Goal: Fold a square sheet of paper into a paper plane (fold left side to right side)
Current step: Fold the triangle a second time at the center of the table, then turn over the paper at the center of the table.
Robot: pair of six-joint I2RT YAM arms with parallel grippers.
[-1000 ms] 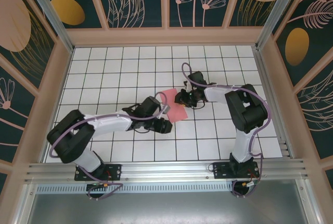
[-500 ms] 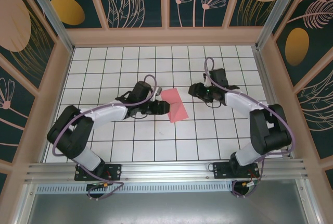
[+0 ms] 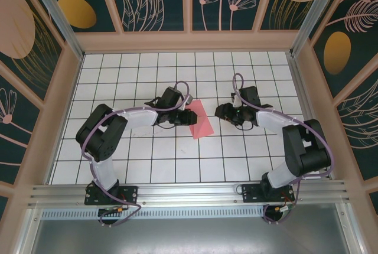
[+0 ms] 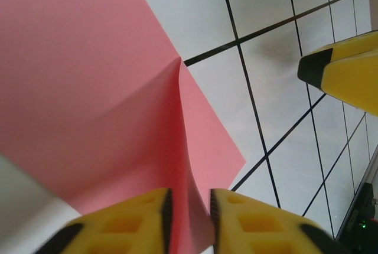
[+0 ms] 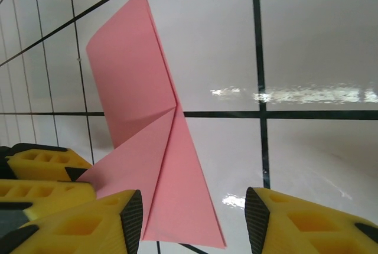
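Pink paper (image 4: 88, 88) flap pinched, per left wrist.

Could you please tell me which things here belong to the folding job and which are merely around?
Job: pink paper sheet, partly folded; left end effector pinching it; right end effector, open nearby.
Surroundings: white grid table; patterned walls.

place: lab-style robot test cell | signs: white gridded tabletop (image 3: 177, 165); floral-print panel walls (image 3: 153, 0) from 9 through 12 to 3 o'clock; aluminium rail (image 3: 189, 192) at 6 o'clock
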